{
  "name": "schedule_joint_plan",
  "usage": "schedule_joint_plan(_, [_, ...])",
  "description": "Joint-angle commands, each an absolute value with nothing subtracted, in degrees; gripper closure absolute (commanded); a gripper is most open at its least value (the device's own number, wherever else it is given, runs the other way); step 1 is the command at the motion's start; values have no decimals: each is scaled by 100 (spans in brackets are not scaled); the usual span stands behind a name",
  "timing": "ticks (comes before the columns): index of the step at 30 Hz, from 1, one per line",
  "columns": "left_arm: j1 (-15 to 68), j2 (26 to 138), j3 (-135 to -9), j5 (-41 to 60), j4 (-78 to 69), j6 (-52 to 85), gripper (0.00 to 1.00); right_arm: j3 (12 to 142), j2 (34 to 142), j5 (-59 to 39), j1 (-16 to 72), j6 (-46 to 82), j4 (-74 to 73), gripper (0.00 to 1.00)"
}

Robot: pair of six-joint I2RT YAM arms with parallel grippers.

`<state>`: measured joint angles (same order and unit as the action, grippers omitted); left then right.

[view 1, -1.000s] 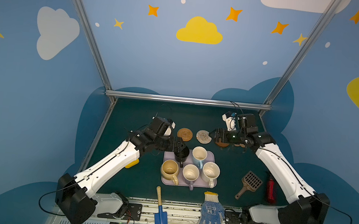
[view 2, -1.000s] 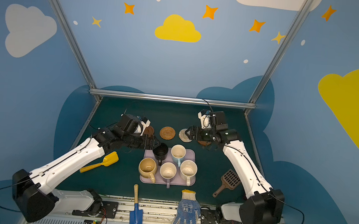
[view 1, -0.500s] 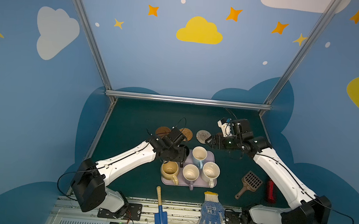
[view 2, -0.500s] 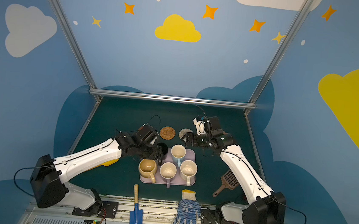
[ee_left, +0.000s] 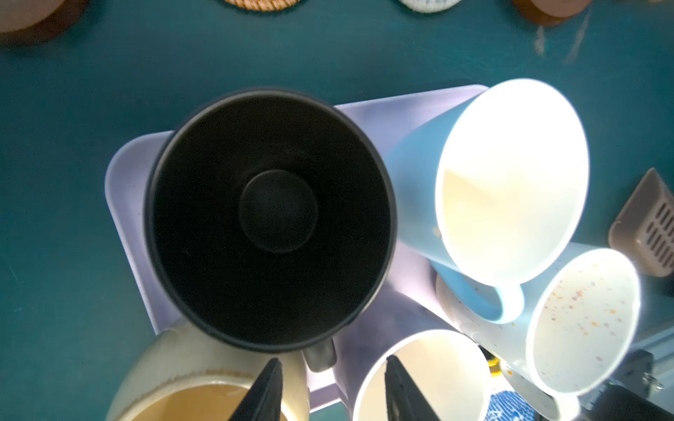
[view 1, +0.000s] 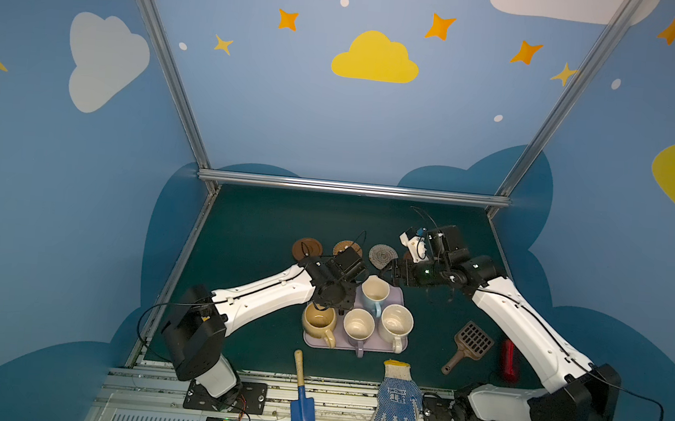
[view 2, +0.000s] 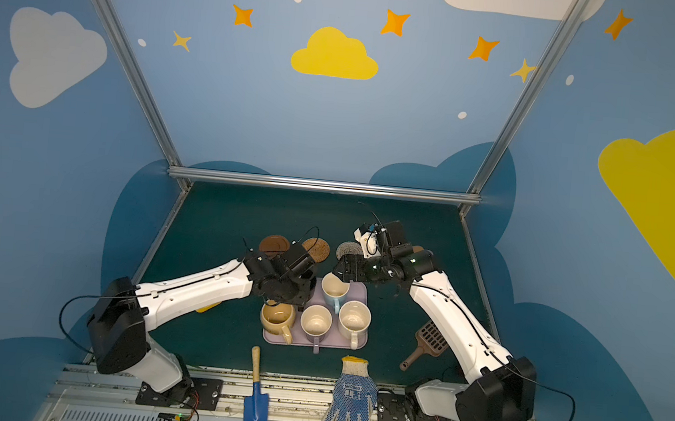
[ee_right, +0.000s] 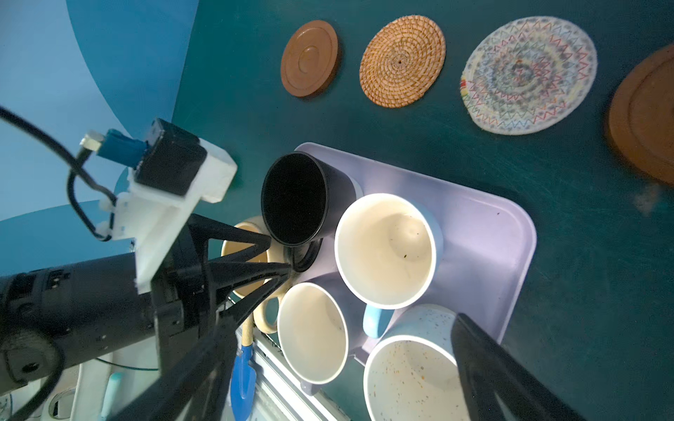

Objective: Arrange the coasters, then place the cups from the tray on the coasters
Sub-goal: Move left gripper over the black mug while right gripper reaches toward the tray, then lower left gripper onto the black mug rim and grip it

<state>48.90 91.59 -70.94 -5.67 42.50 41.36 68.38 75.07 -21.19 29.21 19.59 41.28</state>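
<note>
Four coasters lie in a row just beyond the tray (ee_right: 485, 233): brown disc (ee_right: 310, 58), orange rattan mat (ee_right: 401, 60), pale woven mat (ee_right: 529, 74), second brown disc (ee_right: 645, 116) at right. A fifth is partly visible. All five cups sit on the tray, none on a coaster. Left gripper (ee_left: 332, 368), jaws narrowed but clear of contact, straddles the handle of the black mug (ee_left: 270, 215) in the tray's far-left corner. Right gripper (view 1: 389, 271) is wide and empty, at the tray's far-right edge.
</note>
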Motion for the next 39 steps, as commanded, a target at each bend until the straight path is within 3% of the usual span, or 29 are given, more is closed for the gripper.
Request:
schedule_joint_plan(1, [4911, 9330, -7232, -706, 4400, 4063, 54, 6899, 7392, -2013, 2937, 2039, 4218, 8])
schedule_joint_plan(3, [4937, 9398, -7251, -805, 4429, 4055, 58, 6923, 7447, -2052, 2937, 2015, 4236, 8])
schedule_joint_plan(11, [4983, 9539, -7144, -979, 4266, 4080, 60, 6898, 7475, -2294, 2932, 2049, 4187, 8])
schedule_joint_plan(19, [4992, 9841, -7372, -1168, 4359, 3904, 66, 6814, 7628, -3293, 2833, 1854, 4272, 9])
schedule_joint_plan(29, [4983, 10115, -7445, -1318, 4400, 3930, 70, 6717, 7585, -3187, 2837, 1867, 4142, 9])
schedule_joint_plan(39, [4974, 10187, -7497, -1311, 4342, 3843, 90, 6602, 7353, -2550, 2846, 1784, 4138, 9])
